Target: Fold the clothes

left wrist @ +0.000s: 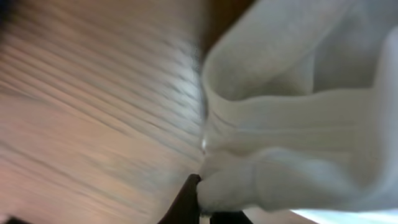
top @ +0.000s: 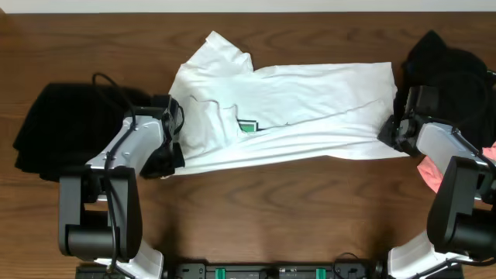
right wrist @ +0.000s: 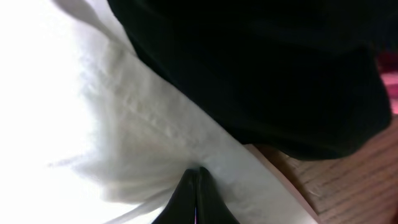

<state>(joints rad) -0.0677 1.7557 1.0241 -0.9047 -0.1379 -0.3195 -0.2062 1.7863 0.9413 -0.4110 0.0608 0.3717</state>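
The clothes in play are a white T-shirt (top: 310, 101) lying partly folded across the middle of the table, with a bit of green print (top: 248, 125) showing at a fold. My left gripper (top: 167, 157) sits at the shirt's lower left corner. In the left wrist view the left gripper (left wrist: 209, 196) is shut on a bunched roll of the white T-shirt (left wrist: 292, 155). At the shirt's right edge, my right gripper (top: 391, 130) pinches the hem. In the right wrist view the right gripper (right wrist: 197, 171) has its fingertips pressed together on the white T-shirt (right wrist: 124, 124).
A black garment (top: 58, 128) lies at the table's left. Another black garment (top: 449, 66) is heaped at the far right, close above the right gripper (right wrist: 261, 62). Pink cloth (top: 430, 172) peeks out beside the right arm. Bare wood (top: 294, 209) runs along the front.
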